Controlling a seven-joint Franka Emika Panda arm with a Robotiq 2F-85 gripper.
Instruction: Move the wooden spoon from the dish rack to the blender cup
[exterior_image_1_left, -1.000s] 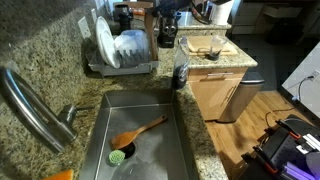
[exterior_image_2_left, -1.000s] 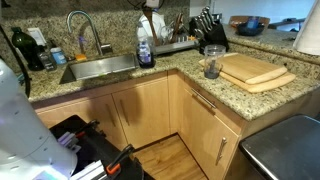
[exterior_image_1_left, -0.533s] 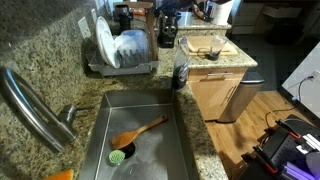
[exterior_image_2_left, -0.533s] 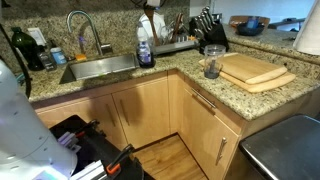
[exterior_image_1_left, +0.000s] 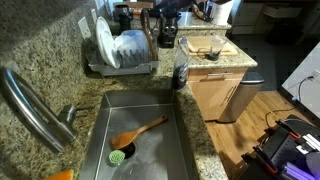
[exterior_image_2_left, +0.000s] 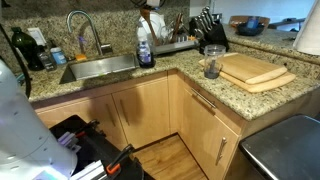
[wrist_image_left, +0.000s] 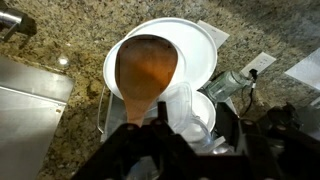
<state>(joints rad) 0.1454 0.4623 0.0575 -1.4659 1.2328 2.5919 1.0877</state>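
My gripper is part open at the handle of the wooden spoon, whose brown bowl points away from the wrist camera. It is over the white plates standing in the silver wire dish rack. In an exterior view the spoon shows as a brown upright piece above the rack's right end. The rack also shows at the back corner of the counter. The clear blender cup with a dark bottom stands by the cutting board, apart from the gripper; it also shows in the exterior view along the counter.
An orange-tan broad spoon and a green brush lie in the sink. A dark dispenser bottle stands between sink and rack. A faucet, a wooden cutting board and a knife block are nearby.
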